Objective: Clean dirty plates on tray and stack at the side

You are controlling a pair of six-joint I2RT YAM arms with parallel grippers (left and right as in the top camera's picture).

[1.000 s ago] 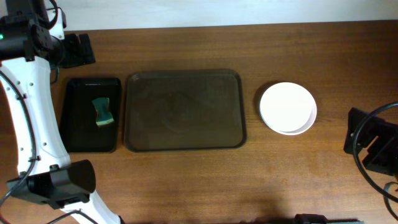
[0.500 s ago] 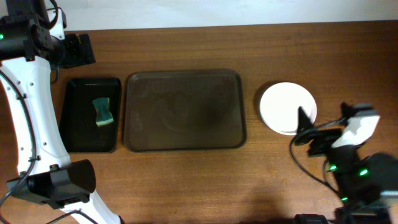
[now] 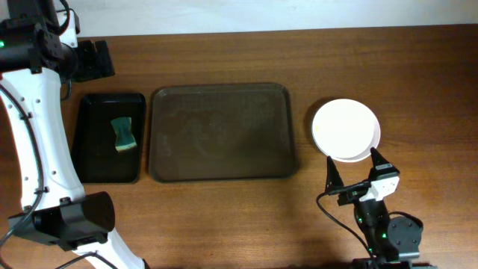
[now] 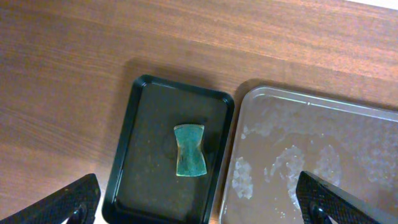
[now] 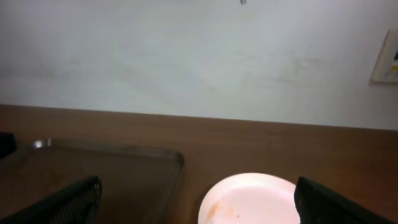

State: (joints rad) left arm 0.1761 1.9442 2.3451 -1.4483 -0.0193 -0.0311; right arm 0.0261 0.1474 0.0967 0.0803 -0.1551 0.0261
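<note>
The dark-brown tray (image 3: 220, 131) lies in the middle of the table with no plate on it; the left wrist view shows wet, foamy patches on its floor (image 4: 323, 143). To its right, off the tray, the white plates (image 3: 345, 129) sit in a stack, a lower rim peeking out at the bottom right. The top plate (image 5: 255, 199) carries a faint orange streak. My right gripper (image 3: 354, 169) is open just in front of the stack, pointing at it, holding nothing. My left gripper (image 4: 202, 202) hangs open high above the table's left side.
A small black tray (image 3: 93, 161) left of the brown tray holds a green sponge (image 3: 123, 134). The white left arm (image 3: 30, 112) runs down the left edge. A pale wall stands behind the table's far edge.
The right arm has swung in from the right edge and now stands in front of the plate stack, facing it. The left arm, tray, sponge and plates have not moved.
</note>
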